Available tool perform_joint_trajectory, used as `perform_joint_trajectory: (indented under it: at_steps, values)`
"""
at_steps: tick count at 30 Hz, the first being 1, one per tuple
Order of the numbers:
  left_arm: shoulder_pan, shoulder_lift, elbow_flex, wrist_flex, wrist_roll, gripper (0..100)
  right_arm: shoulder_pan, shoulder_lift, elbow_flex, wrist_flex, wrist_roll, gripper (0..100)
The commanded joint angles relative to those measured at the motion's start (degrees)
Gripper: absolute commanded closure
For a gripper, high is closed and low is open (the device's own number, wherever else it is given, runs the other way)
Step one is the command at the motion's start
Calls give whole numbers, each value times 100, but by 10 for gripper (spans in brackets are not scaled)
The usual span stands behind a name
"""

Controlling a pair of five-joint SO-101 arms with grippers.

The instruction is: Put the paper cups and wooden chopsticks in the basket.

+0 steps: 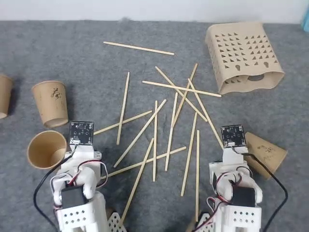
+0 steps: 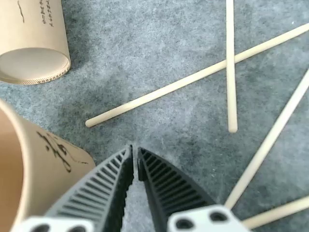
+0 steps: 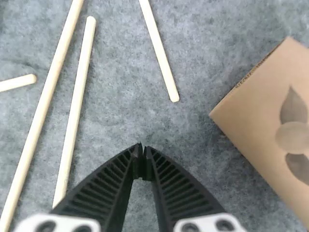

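A grey felt mat (image 1: 72, 53) lies under everything I work over. In the high view it runs out of the frame at 3, 6 and 9 o'clock. Its nap is short and fuzzy, mottled with lighter and darker grey. Seen close from my left wrist, the mat (image 2: 159, 43) looks matted and uneven, and it looks the same from my right wrist (image 3: 217, 48). At 12 o'clock it ends in a slightly ragged edge against a white strip (image 1: 145, 9). At about 2 o'clock, in the far corner, a sliver of something blue (image 1: 306, 19) pokes in; I cannot tell what it is.
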Motion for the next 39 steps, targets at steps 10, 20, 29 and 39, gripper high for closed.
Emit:
perform_joint_trajectory:
  at_steps: [10, 20, 29, 39]
  values:
    - [1398, -105, -57, 9, -44, 987, 75, -13, 79, -110, 44, 991]
    - [1697, -105, -154, -35, -53, 985, 101, -13, 53, -92, 53, 991]
    - [1723, -105, -936, -53, -70, 985, 1323, -13, -308, 48, 62, 990]
    - [1688, 18, -2149, -1002, -70, 985, 1824, -13, -308, 48, 1090, 991]
